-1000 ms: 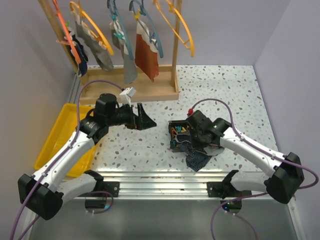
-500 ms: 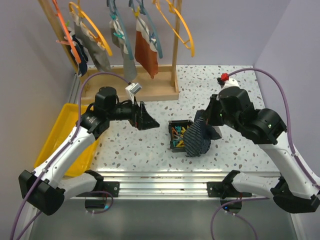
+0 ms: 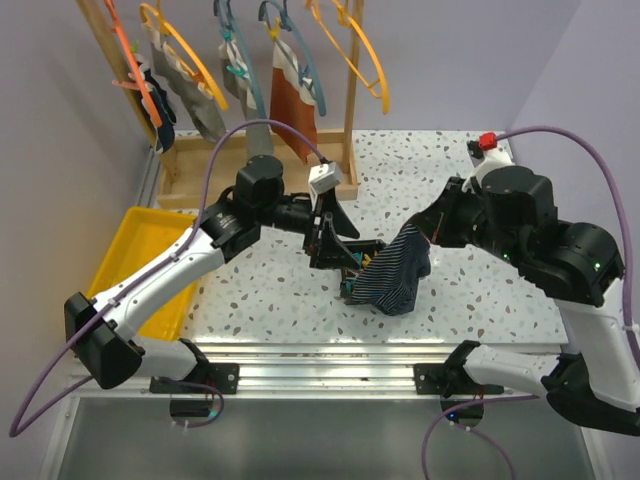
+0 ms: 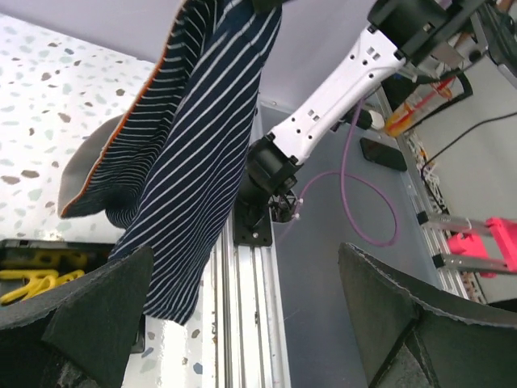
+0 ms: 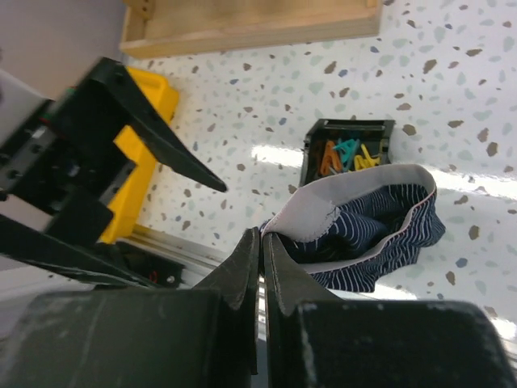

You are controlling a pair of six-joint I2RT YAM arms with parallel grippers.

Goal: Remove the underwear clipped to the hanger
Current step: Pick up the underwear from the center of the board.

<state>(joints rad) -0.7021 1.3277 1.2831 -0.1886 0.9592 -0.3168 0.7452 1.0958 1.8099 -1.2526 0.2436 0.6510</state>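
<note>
Right claw (image 5: 260,239) grips the dangling striped navy underwear (image 3: 395,276).

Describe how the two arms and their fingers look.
The left arm and right arm have white links, black joints and a purple cable each. Their fingers are black tapering wedges. The right carries a red knob, the left a white block.

Overhead, two wrist close-ups; common underwear (image 3: 398,278)
</note>
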